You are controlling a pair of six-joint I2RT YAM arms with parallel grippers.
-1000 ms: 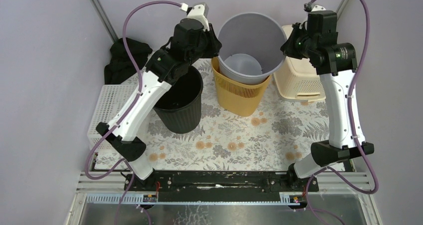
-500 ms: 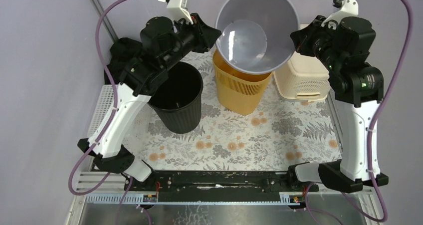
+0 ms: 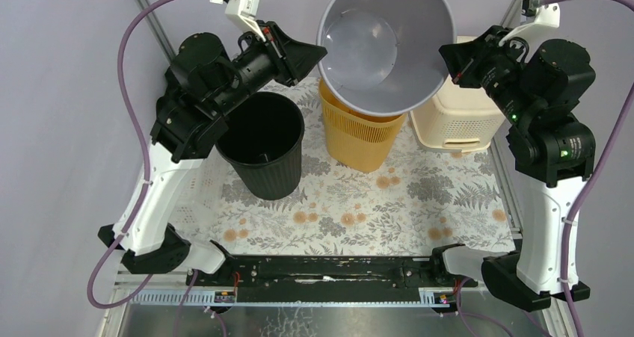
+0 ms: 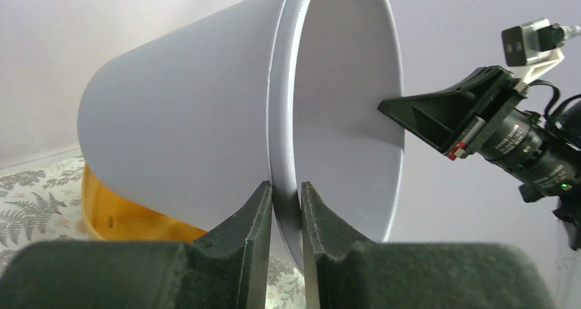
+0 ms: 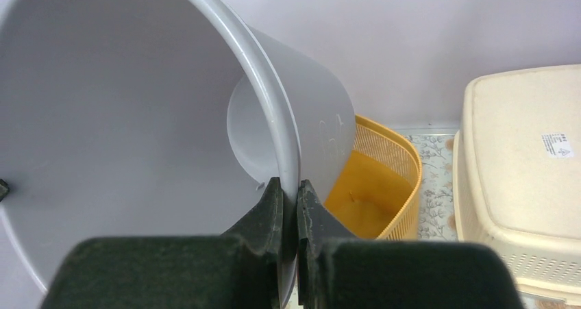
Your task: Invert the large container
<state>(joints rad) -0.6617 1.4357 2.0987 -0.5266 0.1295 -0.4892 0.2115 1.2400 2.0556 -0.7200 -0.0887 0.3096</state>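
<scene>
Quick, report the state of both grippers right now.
Left gripper: shut on the grey bucket, pinching its rim.
Right gripper: shut on the same bucket's opposite rim.

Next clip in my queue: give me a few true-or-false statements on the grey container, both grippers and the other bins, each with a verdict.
1. The left gripper is shut on the rim of the grey container. True.
2. The right gripper hangs open, clear of the grey container. False: it is shut on the opposite side of the rim.
3. The grey container is tilted, not yet upside down. True.
4. The black bin lies on its side. False: it stands upright, mouth up.
5. The orange basket stands between the black bin and the cream basket. True.
</scene>
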